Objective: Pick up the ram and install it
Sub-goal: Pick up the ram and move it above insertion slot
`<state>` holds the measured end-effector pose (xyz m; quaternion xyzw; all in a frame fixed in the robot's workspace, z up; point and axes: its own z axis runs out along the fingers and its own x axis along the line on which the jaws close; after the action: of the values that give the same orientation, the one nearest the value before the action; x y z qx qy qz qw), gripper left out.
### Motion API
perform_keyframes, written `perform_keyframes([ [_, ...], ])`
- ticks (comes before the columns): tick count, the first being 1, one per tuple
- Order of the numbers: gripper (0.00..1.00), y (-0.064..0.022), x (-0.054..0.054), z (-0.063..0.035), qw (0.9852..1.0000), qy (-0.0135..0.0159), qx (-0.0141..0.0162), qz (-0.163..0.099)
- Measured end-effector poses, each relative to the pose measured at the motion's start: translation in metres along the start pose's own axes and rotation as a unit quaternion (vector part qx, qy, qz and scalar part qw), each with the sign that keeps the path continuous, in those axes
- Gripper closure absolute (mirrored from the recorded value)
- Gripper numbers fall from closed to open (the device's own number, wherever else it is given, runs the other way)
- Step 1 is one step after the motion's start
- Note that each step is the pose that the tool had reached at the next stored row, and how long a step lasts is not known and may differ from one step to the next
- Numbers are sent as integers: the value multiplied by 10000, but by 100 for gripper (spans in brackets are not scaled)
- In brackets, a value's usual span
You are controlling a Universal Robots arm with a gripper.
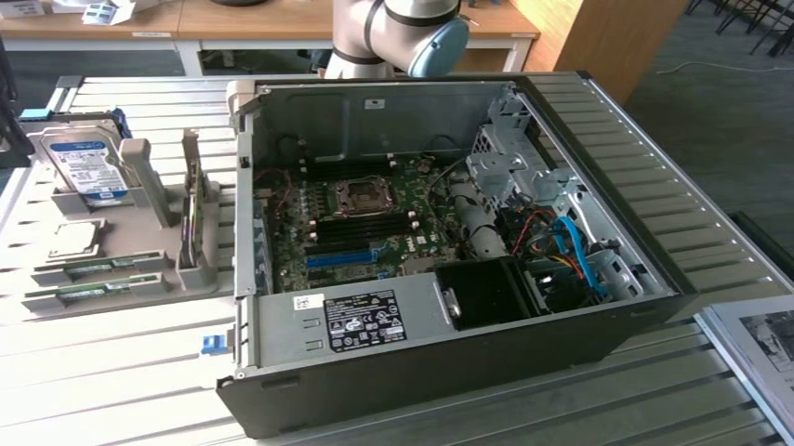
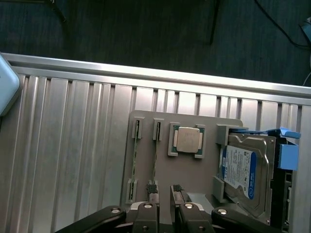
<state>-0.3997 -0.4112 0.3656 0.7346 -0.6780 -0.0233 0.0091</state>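
Observation:
Two rams, thin green sticks, stand on edge in slots of a grey holder tray at the exterior view's left. One ram lies nearer the silver processor, the other ram just beyond it. In the wrist view the same sticks show as narrow strips, ram and ram. My gripper hovers above the tray's edge, open, with nothing between its dark fingertips. The closer ram sits just ahead of one fingertip.
The tray also carries a square silver processor and a hard drive with a blue-white label. An open computer case with its motherboard lies on the slatted metal table. The arm's joint rises behind the case.

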Motion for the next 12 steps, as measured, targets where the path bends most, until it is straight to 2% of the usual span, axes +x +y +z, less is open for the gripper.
perform_keyframes([
  [12, 76, -9, 18, 218, 10000, 0, 0, 0],
])
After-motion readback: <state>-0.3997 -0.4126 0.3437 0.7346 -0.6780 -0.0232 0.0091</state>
